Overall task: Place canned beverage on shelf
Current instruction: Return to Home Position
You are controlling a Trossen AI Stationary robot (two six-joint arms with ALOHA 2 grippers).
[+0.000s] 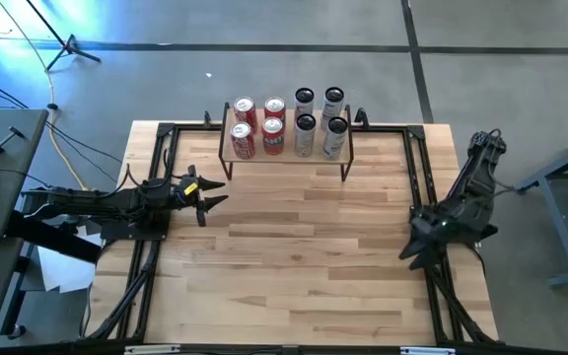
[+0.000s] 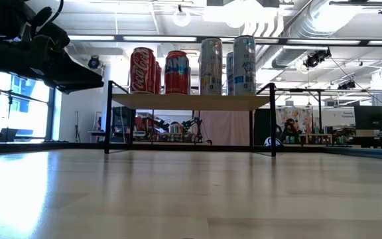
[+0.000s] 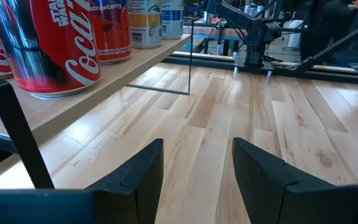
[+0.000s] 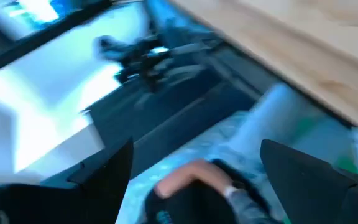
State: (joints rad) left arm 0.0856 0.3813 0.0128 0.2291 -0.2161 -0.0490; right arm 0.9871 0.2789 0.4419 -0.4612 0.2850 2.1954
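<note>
The low shelf with a light wood plank top and thin black metal legs is standing at the middle of the far edge of the light wood butcher-block table. It is carrying eight canned beverages in two rows of four, all upright.

- The two red cola cans are occupying the left end of the shelf, one behind the other.
- The two red and white cans are standing just beside them.
- The four slim silver cans are filling the right half, two by two.

The left gripper is hovering above the table near the left edge, just in front of the shelf's left front leg and pointing toward the table's middle. Its fingers are standing apart and are gripping nothing.

The right gripper is hanging at the right edge of the table, well apart from the shelf. In the right wrist view its two dark fingers are spread wide with nothing between them.
</note>
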